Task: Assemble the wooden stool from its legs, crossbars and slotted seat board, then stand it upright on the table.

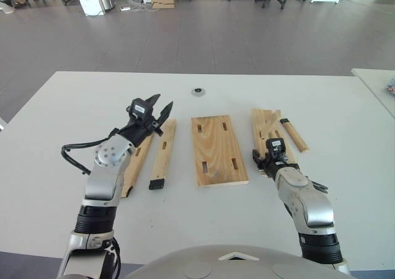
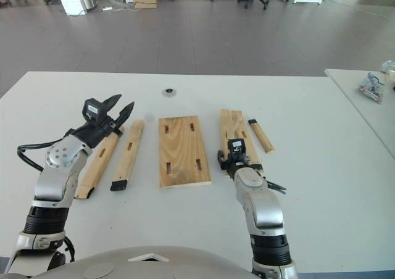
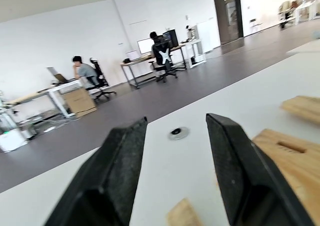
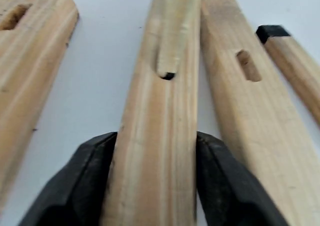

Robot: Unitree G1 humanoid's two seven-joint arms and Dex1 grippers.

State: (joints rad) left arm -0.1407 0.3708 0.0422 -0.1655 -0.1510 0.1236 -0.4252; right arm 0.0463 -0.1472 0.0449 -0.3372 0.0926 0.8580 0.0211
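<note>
The slotted seat board lies flat at the table's middle. To its left lie two wooden legs, one with a black foot cap. My left gripper hovers open over their far ends, holding nothing. Right of the board lie two more legs side by side and a short crossbar. My right gripper is shut on the near end of one leg, its fingers pressing both sides. A crossbar piece sits in that leg's slot. The second leg lies alongside.
A small round disc sits on the white table beyond the board. Another table's corner stands at the far right. Desks and office chairs are far back across the floor.
</note>
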